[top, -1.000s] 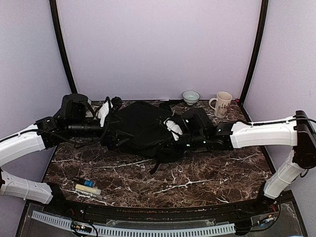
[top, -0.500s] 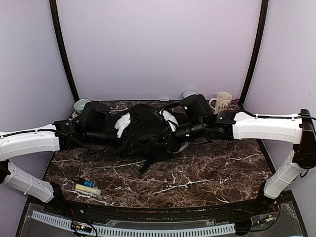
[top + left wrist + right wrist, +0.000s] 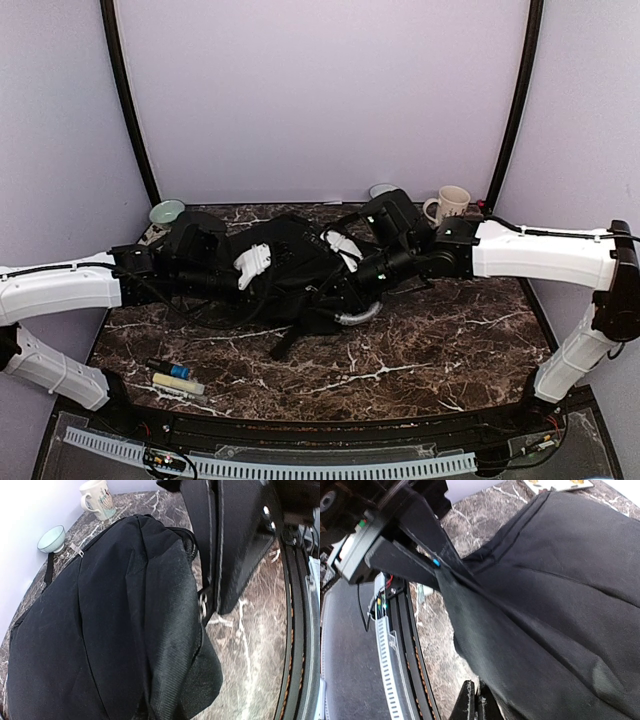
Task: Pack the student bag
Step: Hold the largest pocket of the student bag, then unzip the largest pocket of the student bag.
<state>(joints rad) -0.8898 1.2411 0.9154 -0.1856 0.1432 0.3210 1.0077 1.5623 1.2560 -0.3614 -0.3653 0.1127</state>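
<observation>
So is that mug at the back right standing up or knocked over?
Upright. The cream mug stands on its base on the marble table, open mouth facing up, handle out to one side.

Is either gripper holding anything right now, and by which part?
Both hold the student bag. The left gripper is shut on a fold of fabric at its edge. The right gripper pinches the opening's rim beside the zipper.

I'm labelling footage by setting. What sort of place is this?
Probably a robot test booth: plain lilac walls close round a marble-look table, and a left arm and right arm, mounted at its near edge, work on a bag.
</observation>
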